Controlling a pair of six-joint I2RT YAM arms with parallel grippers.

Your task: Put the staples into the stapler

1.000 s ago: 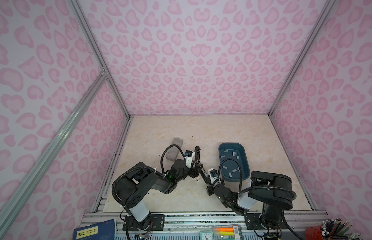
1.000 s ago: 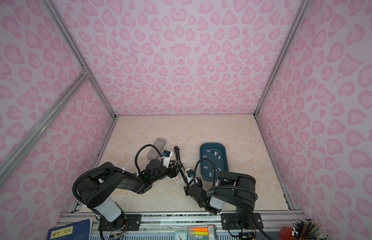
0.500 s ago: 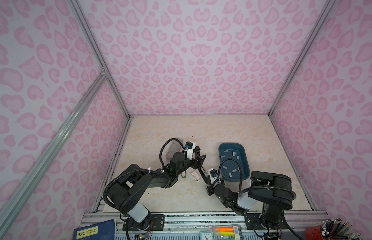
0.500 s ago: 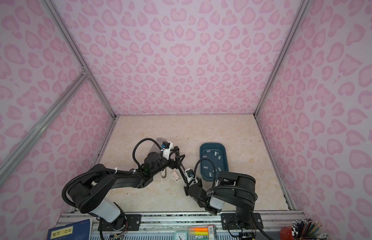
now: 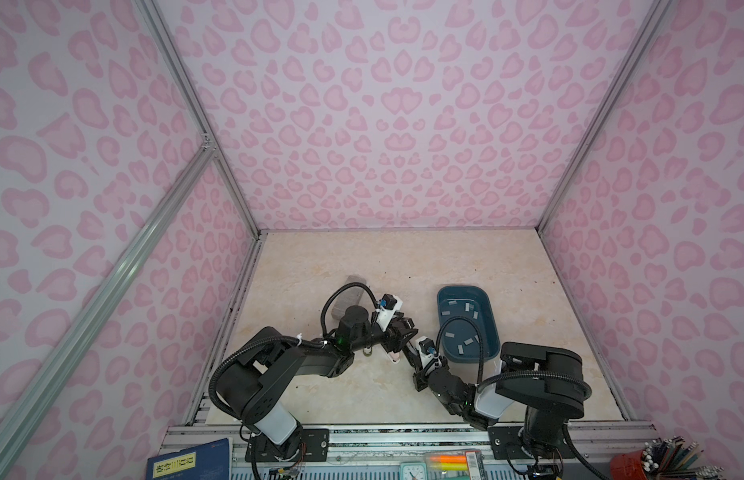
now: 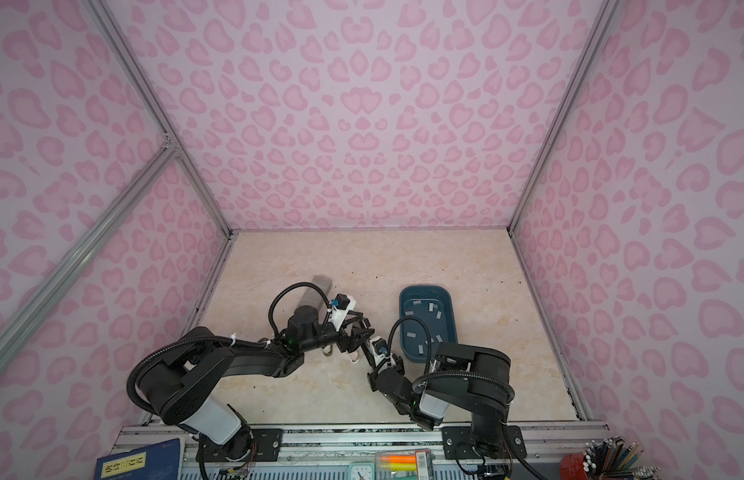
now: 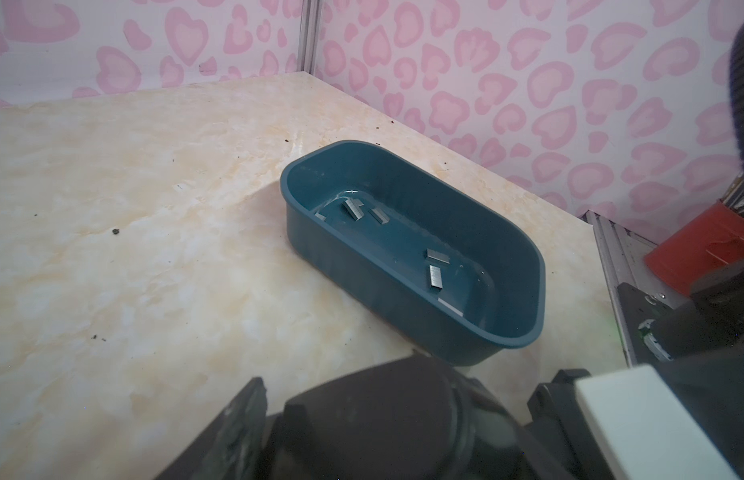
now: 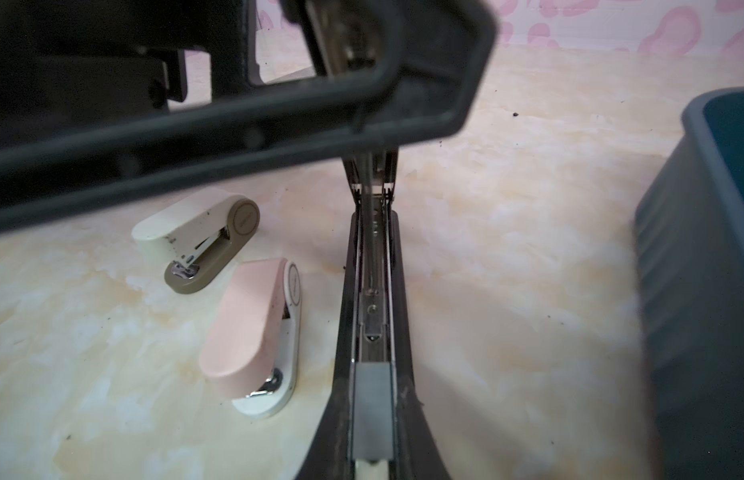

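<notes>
Strip of staples (image 8: 371, 411) seated in stapler (image 8: 372, 291) channel, lower centre in both top views. Right pincer (image 5: 410, 357) clenched on stapler base; left pincer (image 5: 401, 332) just above, grip not discernible. Next, likely: close stapler squarely

There are three staplers in view: one black stapler (image 8: 372, 332), one pink stapler (image 8: 254, 332) and one cream stapler (image 8: 196, 232). One blue tub (image 7: 445, 195) holds the loose staples (image 7: 434, 277). Six of them show in the left wrist view and roughly nine in both top views, though they are too small there for a sure count. One further staple strip (image 8: 372, 403) sits in the black stapler's channel. There is one grey block (image 5: 351, 286). Two arms reach in: one left arm (image 5: 304, 357) and one right arm (image 5: 536, 374).
</notes>
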